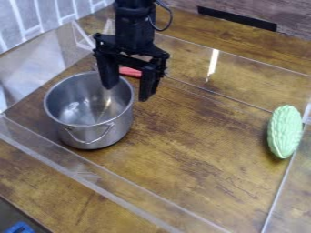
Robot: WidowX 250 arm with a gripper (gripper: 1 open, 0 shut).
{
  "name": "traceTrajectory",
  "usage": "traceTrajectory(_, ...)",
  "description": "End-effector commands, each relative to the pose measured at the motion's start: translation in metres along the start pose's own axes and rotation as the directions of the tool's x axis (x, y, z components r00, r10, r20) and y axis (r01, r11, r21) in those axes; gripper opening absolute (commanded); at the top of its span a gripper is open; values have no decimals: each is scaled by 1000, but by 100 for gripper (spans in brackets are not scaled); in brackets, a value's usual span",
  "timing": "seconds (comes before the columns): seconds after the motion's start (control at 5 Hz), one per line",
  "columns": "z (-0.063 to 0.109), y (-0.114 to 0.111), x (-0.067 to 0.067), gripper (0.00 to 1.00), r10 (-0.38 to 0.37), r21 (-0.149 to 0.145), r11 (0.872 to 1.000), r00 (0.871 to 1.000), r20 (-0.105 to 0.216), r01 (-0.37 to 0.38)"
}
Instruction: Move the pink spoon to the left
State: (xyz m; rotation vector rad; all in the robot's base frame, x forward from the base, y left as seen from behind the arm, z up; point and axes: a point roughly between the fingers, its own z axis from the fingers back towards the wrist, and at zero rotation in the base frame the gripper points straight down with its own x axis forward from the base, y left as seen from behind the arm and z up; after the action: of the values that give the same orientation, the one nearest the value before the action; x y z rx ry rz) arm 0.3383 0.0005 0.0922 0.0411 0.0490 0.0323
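Gripper (125, 92): open, fingers spread, nothing seen between them.
Pink spoon (130, 72): on the table (195, 136), behind the steel pot (90, 110), partly hidden by the gripper.
Approach: best centred over the handle, clearing the pot's rim.
Grasp: lower fully before closing; lift slightly, then carry left.

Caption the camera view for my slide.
Open tool over the pot's far rim, pink spoon partly hidden behind it, green vegetable off right.
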Motion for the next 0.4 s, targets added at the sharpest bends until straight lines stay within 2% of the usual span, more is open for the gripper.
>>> traceTrajectory(0.0, 6, 4, 3, 100, 4, 4, 1000, 999, 35, -4)
traceTrajectory(0.2, -1, 6, 4, 100, 2, 6, 1000, 999, 36, -2)
